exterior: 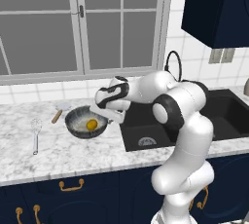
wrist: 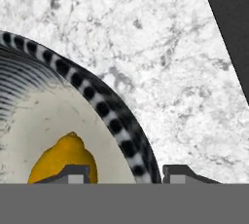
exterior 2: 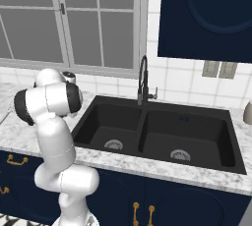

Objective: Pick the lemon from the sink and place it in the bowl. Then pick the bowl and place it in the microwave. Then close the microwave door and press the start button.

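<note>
- Lemon (exterior: 92,124) lies inside the bowl (exterior: 78,126), which stands on the marble table (exterior: 53,150) just left of the sink (exterior 2: 162,131) — so the step in hand is judged to be picking up the bowl.
- The end effector (wrist: 125,173) straddles the bowl's near rim in the hand view: one fingertip sits inside, in front of the lemon, the other outside over the table.
- Its jaws stand partly open around the rim wall; whether the pads already press on it cannot be told from these pictures.
- A good grasp would close squarely on the rim, with the inner finger clear of the lemon, so the fruit is not pinched or pushed.
- The bowl is wide and would be held at one edge only — it will likely tip away from the grip, so a firm closure before lifting seems wise.
- A whisk (exterior: 36,129) and a wooden-handled tool (exterior: 60,111) lie near the bowl's far side, away from the arm.
- Lifting straight up and level should keep the lemon from rolling out.
</note>
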You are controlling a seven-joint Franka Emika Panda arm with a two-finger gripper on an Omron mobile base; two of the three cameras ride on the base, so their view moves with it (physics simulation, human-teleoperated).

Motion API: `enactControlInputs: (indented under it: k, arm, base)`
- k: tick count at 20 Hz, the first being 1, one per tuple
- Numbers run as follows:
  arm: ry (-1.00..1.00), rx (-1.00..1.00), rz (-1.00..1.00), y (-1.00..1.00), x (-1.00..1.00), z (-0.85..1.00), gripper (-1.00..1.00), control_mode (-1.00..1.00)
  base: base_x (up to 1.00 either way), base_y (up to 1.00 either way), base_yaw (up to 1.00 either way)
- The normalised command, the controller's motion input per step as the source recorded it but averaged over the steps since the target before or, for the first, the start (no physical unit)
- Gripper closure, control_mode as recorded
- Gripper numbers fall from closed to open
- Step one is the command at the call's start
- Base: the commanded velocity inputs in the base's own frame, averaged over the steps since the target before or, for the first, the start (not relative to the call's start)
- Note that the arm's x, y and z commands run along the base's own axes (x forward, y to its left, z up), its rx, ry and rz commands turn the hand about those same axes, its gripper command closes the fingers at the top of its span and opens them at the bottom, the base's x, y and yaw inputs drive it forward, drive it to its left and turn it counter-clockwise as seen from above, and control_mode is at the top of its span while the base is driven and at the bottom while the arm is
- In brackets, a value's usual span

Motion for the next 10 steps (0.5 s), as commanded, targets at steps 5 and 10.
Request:
enactControlInputs:
  k: [5, 10]
  arm:
    - [-0.02, 0.03, 0.00, 0.00, -0.31, -0.13, 1.00, -1.00]
    - [-0.08, 0.00, 0.00, -0.09, -0.55, 0.95, 1.00, -1.00]
  base:
    - [0.00, 0.00, 0.00]
    - [0.00, 0.00, 0.00]
